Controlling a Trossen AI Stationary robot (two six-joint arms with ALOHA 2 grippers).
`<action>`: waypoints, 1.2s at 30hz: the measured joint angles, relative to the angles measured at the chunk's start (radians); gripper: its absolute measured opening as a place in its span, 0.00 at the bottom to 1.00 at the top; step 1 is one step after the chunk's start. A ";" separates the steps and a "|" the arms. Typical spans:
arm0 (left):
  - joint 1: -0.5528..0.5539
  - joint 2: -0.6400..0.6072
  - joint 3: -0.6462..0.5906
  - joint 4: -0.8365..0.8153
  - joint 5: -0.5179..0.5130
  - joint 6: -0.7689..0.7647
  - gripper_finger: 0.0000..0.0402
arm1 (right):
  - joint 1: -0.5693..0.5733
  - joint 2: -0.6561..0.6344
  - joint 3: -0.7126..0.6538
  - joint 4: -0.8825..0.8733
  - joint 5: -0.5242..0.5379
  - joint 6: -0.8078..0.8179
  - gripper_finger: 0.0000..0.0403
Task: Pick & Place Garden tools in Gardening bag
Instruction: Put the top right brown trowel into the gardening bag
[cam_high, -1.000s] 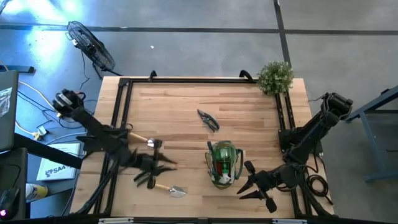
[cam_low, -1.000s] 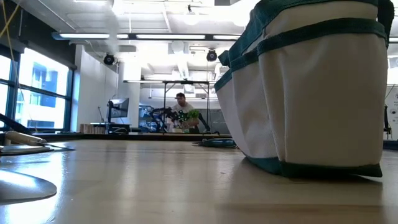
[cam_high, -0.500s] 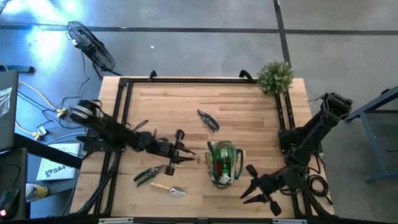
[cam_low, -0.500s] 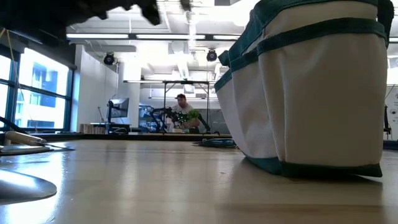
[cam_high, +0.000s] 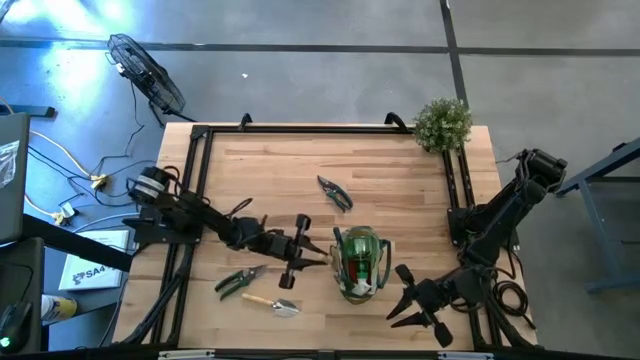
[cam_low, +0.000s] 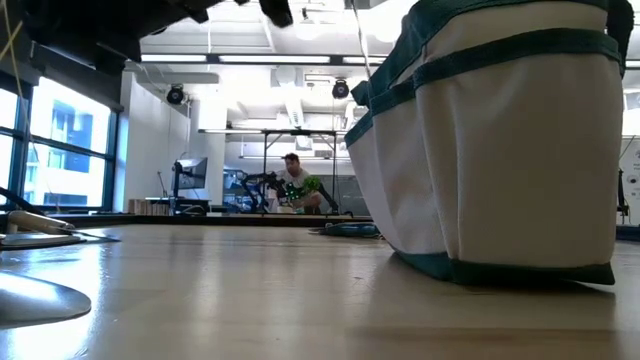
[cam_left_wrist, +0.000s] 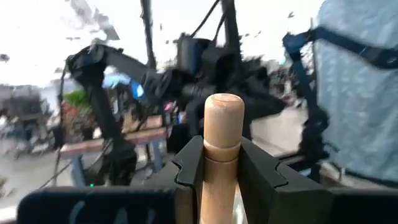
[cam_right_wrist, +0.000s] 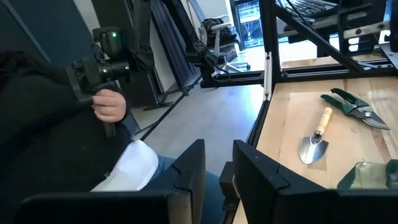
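The beige bag with dark green trim (cam_high: 358, 262) stands at the table's near middle and fills the right of the low view (cam_low: 500, 140). My left gripper (cam_high: 318, 256) hovers just left of the bag, shut on a wooden-handled tool (cam_left_wrist: 222, 130) whose metal end is hidden. Green-handled shears (cam_high: 238, 281) and a wooden-handled trowel (cam_high: 272, 303) lie flat at the near left. Dark-handled shears (cam_high: 335, 192) lie beyond the bag. My right gripper (cam_high: 420, 305) waits nearly shut at the near right. My left gripper pinches the tool's wooden handle (cam_left_wrist: 219, 165) between its two fingers (cam_left_wrist: 189, 168), close to the rounded free end (cam_left_wrist: 223, 106). That end sticks out past the fingertips toward the bag. The fingers reach roughly level from the table's left. The tool is lifted clear of the table.
A bushy green plant (cam_high: 442, 122) stands at the far right corner. Black rails (cam_high: 195, 190) run along the table's left, far and right edges. Off the near right edge, a person (cam_right_wrist: 68, 149) shows in the right wrist view. Bare wood lies across the far half.
My left gripper has moved away from the near left by the green shears. It has gone toward the table's right edge, up to the bag, carrying the wooden-handled tool clear of the table. The right arm has kept still.
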 joint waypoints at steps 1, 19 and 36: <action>0.009 0.000 0.000 -0.020 -0.006 -0.011 0.16 | -0.003 0.000 0.000 0.000 0.000 0.000 0.18; 0.111 0.059 0.000 -0.065 0.075 -0.187 0.16 | -0.003 0.000 0.000 -0.003 0.000 -0.001 0.18; 0.111 0.186 0.142 -0.187 0.103 -0.197 0.36 | -0.003 0.000 0.000 -0.004 0.000 0.003 0.18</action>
